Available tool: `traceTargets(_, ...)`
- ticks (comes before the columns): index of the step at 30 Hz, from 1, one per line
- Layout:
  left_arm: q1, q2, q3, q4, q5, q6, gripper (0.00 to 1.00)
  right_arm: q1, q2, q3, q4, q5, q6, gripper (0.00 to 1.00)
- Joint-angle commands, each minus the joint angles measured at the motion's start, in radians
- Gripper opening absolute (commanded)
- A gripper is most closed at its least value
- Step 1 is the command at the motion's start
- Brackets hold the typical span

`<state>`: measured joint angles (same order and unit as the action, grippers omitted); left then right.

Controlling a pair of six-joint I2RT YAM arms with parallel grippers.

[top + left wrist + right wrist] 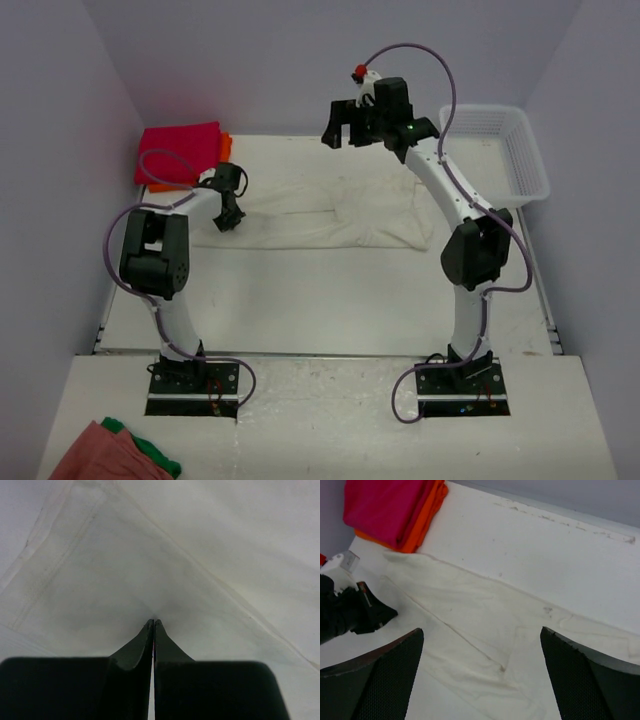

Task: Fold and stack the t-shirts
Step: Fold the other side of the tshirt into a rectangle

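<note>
Top view: cream-white wrinkly cotton t-shirt (330, 215) lies spread on the white table (300, 300), part-folded. Folded magenta-red t-shirt (180, 145) sits on the orange t-shirt (226, 146) in the far-left corner.
Left wrist: left gripper (153, 624) is closed, with its tips resting on the flat cloth near the cream shirt's left edge, pinching nothing.
Right wrist: right gripper (480, 640) is raised, jaws wide apart, empty.
Risk: a one-sided pull could drag the shirt and skew the fold — the thin pinch may also slip.
</note>
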<state>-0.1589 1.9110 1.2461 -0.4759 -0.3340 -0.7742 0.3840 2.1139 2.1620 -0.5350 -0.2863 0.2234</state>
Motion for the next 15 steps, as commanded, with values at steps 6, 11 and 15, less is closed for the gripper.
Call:
traceTargets(6, -0.04, -0.118, 0.004, 0.02, 0.029, 0.053, 0.0, 0.019, -0.509, -0.682, 0.053, 0.24, 0.1, 0.84)
traceTargets(11, -0.057, -0.246, -0.01, 0.022, 0.038, 0.091, 0.0, 0.039, -0.558, -0.914, -0.025, 0.302, 0.143, 0.0)
traceTargets(15, -0.065, -0.329, 0.005, 0.1, 0.104, 0.18, 0.0, 0.055, -0.583, -1.016, -0.019, 0.331, 0.177, 0.0)
